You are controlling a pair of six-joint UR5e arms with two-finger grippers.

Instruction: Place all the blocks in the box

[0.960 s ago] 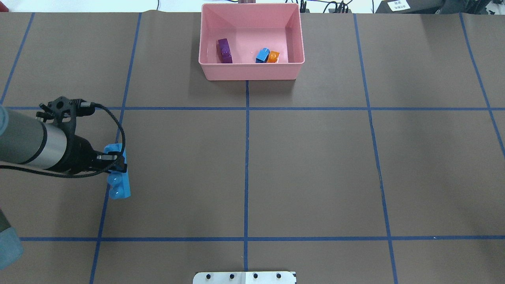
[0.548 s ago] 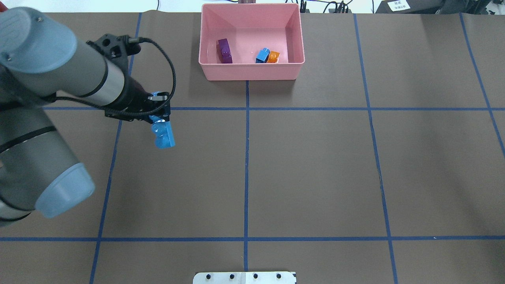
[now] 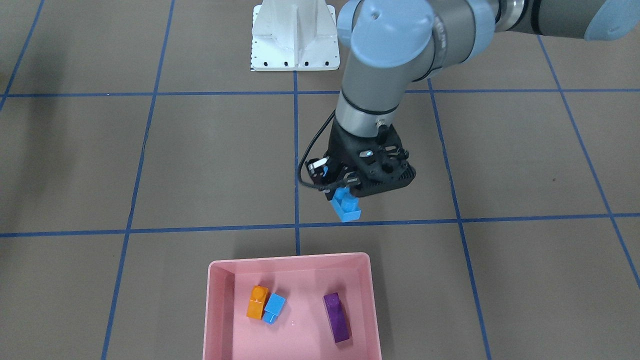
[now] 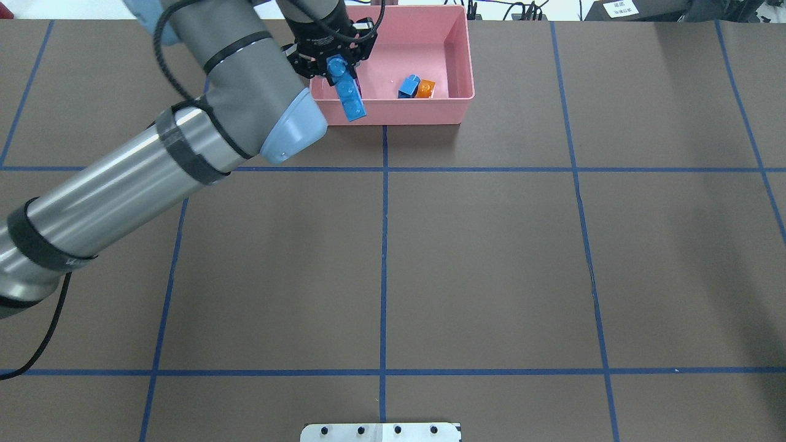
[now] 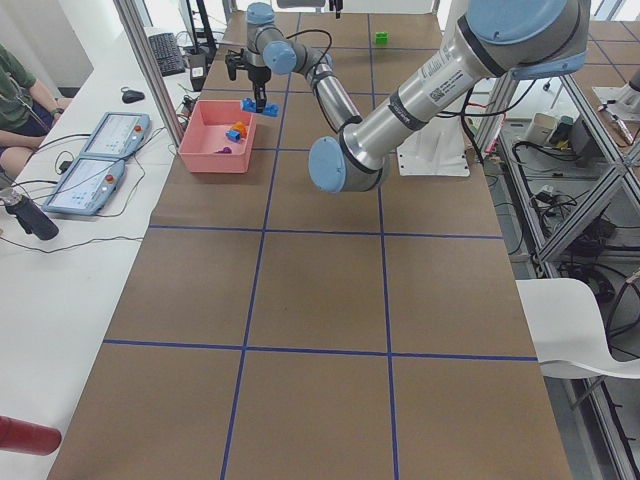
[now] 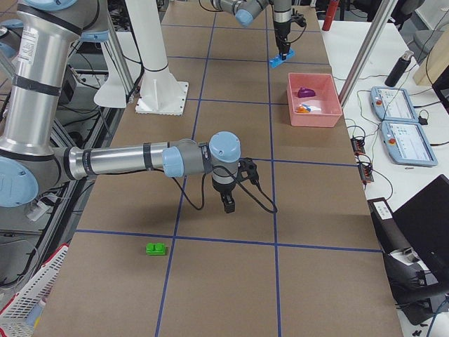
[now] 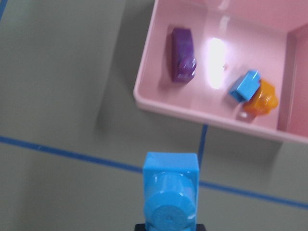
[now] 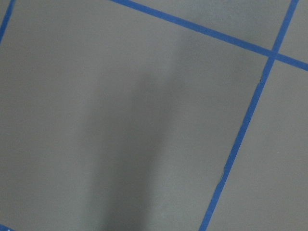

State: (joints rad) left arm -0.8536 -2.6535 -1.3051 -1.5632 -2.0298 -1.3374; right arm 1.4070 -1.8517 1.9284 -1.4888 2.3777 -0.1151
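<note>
My left gripper [image 3: 348,189] is shut on the long blue brick [image 3: 346,206] and holds it in the air just short of the pink box's [image 3: 290,258] wall on the robot's side. In the overhead view the gripper [image 4: 334,63] and brick [image 4: 349,96] overlap the box [image 4: 399,114]. In the box lie the purple brick [image 3: 336,317], the orange brick [image 3: 257,301] and the small blue brick [image 3: 274,307]. The green brick [image 6: 156,248] lies on the table far from the box. My right gripper [image 6: 228,204] hangs over bare table near it; I cannot tell if it is open.
The white robot base [image 3: 295,35] stands at the table's robot side. Two tablets [image 5: 95,165] and a seated person [image 5: 15,100] are beyond the box's side of the table. A white basket [image 6: 28,302] sits off the table.
My left arm has swung from the table's left side up to the box, carrying the long blue brick. The bricks in the box have not moved.
</note>
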